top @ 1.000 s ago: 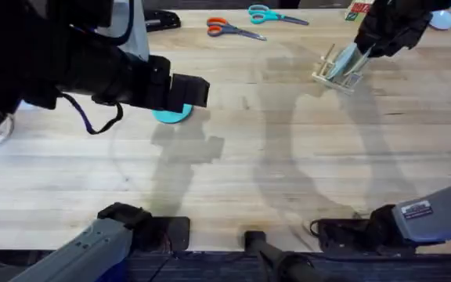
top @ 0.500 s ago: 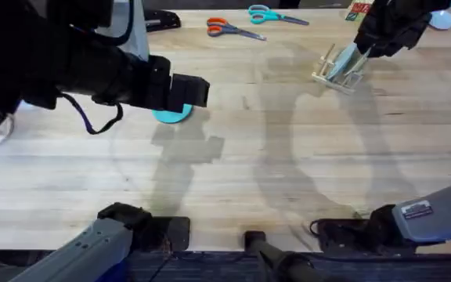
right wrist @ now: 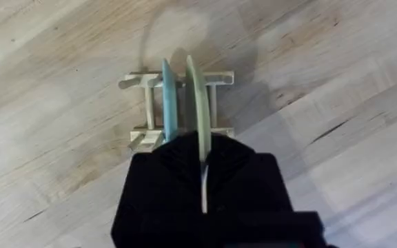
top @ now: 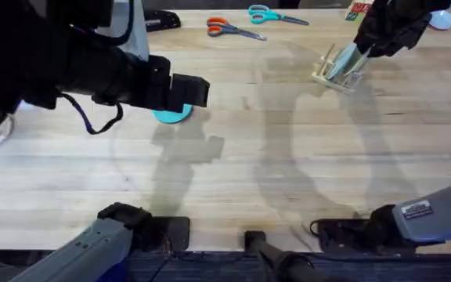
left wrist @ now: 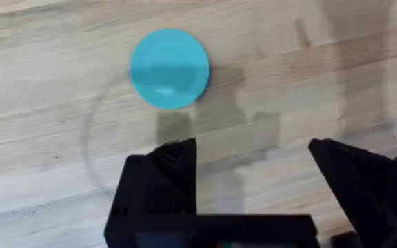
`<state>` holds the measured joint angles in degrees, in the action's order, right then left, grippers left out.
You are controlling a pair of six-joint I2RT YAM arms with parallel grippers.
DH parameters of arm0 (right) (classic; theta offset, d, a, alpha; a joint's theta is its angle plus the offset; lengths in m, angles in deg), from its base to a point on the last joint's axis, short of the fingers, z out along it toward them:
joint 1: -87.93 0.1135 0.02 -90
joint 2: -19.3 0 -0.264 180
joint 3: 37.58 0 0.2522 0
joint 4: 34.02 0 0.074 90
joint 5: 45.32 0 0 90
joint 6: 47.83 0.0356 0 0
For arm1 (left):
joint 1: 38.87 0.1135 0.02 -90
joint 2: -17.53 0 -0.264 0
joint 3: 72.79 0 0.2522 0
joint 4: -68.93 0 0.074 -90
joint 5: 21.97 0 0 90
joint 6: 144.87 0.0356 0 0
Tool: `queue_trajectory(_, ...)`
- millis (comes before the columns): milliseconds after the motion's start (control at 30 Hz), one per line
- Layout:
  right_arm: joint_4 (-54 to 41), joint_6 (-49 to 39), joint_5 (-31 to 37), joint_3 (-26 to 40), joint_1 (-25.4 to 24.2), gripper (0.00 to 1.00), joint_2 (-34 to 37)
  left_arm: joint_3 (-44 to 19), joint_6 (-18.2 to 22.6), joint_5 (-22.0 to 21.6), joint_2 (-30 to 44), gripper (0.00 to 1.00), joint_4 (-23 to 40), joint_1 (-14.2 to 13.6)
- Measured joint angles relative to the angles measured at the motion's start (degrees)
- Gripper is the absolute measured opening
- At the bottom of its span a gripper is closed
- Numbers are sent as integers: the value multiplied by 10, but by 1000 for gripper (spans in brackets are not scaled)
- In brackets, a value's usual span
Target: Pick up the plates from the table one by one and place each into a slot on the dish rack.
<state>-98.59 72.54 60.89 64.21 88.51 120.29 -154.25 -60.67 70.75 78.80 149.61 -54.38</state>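
Matt grained wood table (left wrist: 40,89); smooth glossy teal plate (left wrist: 169,67) ahead of black matt plastic left gripper (left wrist: 253,158); bare-wood dish rack (right wrist: 147,103).

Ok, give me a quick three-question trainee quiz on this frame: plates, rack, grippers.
1. True or false: the teal plate already stands in the dish rack.
2. What is the right gripper shut on? A) scissors B) the cream plate C) nothing
3. How many plates stand on edge between the rack's dowels?

Key
1. False. It lies flat on the table, with the open left gripper above and beside it.
2. B. The gripper holds the plate by its edge, in a rack slot.
3. Two: the cream plate and a blue-grey plate beside it.
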Motion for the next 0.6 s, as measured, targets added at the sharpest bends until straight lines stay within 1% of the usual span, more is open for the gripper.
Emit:
queue_trajectory(133,0,0,0,0,0,113,0,0,0,0,0,993,0,0)
queue_trajectory(233,1,0,0,0,0,142,0,0,0,0,0,993,0,0)
queue_trajectory(600,1,-2,0,0,0,155,0,0,0,0,0,993,0,0)
